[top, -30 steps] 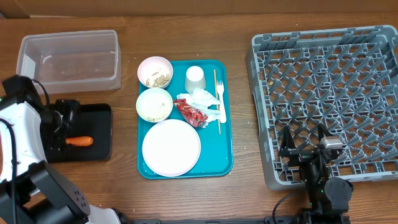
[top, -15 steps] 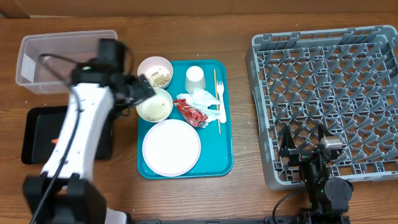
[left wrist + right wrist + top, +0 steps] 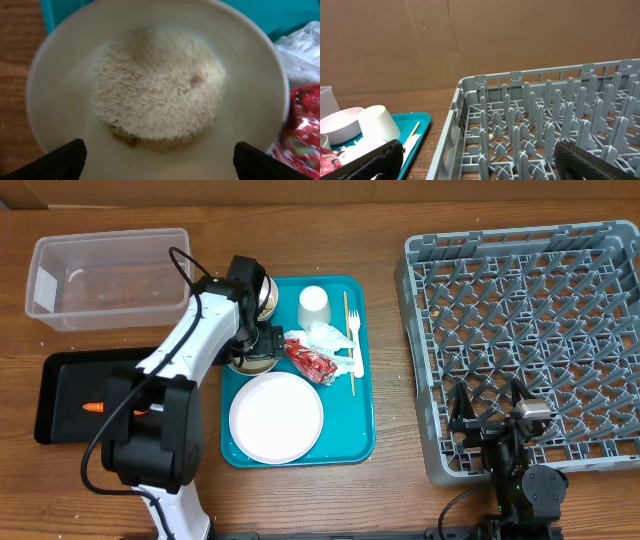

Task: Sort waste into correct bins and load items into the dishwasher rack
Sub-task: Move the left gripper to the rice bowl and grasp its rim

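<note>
My left gripper is open and hangs right over a cream bowl of rice on the teal tray; its fingers are both over the inside of the bowl without touching it. A second bowl with food scraps is partly hidden by the arm. A white plate, white cup, red wrapper, crumpled white plastic, white fork and chopstick share the tray. My right gripper is open and empty at the front edge of the grey dishwasher rack.
A clear plastic bin stands at the back left. A black bin holding an orange scrap sits in front of it. The right wrist view shows the rack, the cup and the tray's edge.
My left arm has swung from the black bin at the far left over to the tray and now sits above the rice bowl. The right arm has not moved.
</note>
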{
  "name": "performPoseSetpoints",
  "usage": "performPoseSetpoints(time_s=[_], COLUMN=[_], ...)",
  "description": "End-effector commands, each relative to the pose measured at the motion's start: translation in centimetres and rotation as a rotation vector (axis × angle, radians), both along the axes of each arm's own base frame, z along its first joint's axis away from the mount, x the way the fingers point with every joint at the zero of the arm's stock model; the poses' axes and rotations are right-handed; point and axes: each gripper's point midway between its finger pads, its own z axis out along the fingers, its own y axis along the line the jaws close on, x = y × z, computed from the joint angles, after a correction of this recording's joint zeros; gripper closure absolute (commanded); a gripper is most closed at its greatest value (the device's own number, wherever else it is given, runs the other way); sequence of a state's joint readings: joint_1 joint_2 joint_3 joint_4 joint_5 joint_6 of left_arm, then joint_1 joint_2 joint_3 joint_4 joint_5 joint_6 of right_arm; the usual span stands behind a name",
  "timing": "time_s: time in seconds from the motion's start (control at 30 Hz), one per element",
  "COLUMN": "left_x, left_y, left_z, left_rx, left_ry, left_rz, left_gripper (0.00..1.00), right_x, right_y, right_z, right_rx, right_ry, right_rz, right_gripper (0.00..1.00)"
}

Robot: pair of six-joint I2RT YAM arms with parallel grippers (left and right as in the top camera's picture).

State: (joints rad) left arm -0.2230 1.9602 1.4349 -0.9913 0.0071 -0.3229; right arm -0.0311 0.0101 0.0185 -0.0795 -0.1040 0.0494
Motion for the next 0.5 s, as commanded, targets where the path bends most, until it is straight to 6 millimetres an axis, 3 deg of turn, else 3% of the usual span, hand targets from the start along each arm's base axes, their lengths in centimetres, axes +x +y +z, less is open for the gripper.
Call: performPoseSetpoints(time_s=[0.0, 0.27, 0.47], left_x=[0.2, 0.8, 2.2], left_y=[-1.0, -1.2, -1.5], left_z=[-1.4, -1.0, 3.4], left_rx=[-0.019, -0.019, -0.030], left_ry=[0.016, -0.009, -0.074], left_rz=[-0.144, -0.165, -0.161], left_gripper=[0.04, 0.06, 0.04], right_x=[0.0, 0.0, 0.0], right_y=[-0.2, -0.2, -0.2], right_z=[-0.3, -0.3, -0.3], right_rx=[0.002, 0.002, 0.002], right_ry=[0.001, 0.001, 0.001], right_rz=[-0.008, -0.008, -0.008], right_gripper=[0.00, 0.00, 0.00])
